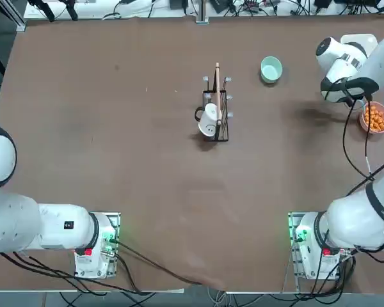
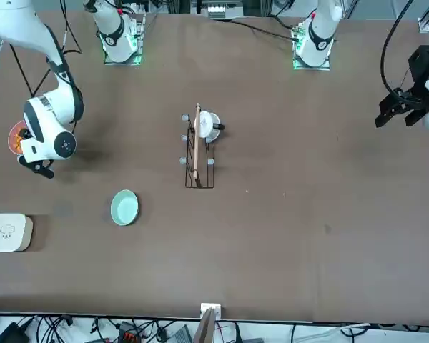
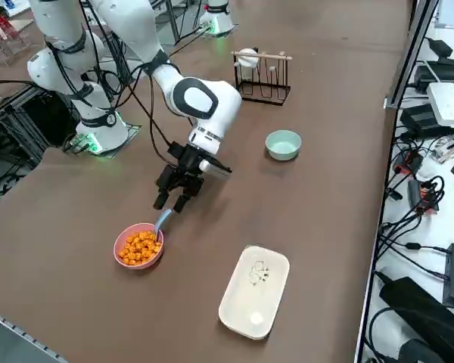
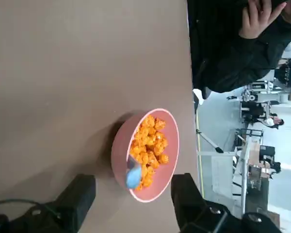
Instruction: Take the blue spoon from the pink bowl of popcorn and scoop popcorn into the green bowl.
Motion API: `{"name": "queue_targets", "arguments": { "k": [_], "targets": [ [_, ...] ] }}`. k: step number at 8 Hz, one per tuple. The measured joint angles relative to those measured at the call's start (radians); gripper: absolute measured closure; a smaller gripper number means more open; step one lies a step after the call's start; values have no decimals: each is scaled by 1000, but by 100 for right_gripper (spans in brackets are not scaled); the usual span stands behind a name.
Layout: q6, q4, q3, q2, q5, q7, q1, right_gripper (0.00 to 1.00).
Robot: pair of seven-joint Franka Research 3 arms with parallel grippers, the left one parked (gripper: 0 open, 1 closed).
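The pink bowl [image 3: 138, 246] [image 4: 120, 145] [image 1: 376, 119] sits near the table's right edge, heaped with orange popcorn [image 4: 149, 145] [image 3: 140, 245]. The blue spoon [image 4: 133, 175] [image 3: 163, 219] rests in it, its handle leaning over the rim toward my right gripper [image 3: 174, 199] [image 4: 134, 190]. That gripper hangs open just above the handle, one finger on each side, touching nothing. The green bowl [image 1: 271, 69] [image 3: 283, 144] [image 2: 124, 207] stands apart, farther along the table, and looks empty. In the front view my arm covers most of the pink bowl [image 2: 14, 137].
A black wire rack [image 1: 216, 116] [image 3: 262, 76] holding a white mug [image 1: 208, 120] stands mid-table. A white oblong tray [image 3: 254, 290] [image 2: 6, 232] lies near the pink bowl by the table edge. A person in dark clothing [image 4: 242, 43] is beyond that edge.
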State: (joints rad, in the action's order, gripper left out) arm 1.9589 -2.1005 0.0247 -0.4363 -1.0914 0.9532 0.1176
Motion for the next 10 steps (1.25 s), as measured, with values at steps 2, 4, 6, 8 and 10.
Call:
{"name": "queue_targets", "arguments": {
  "k": [2, 4, 6, 8, 10],
  "targets": [
    [-53, 72, -3, -50, 0, 16, -3, 10],
    [-74, 99, -3, -89, 0, 39, -3, 14],
    [-105, 102, -3, -99, 0, 42, -4, 19],
    [-123, 102, -3, -100, 0, 43, -4, 24],
    [-125, 102, -3, -103, 0, 44, -4, 33]
  ]
}}
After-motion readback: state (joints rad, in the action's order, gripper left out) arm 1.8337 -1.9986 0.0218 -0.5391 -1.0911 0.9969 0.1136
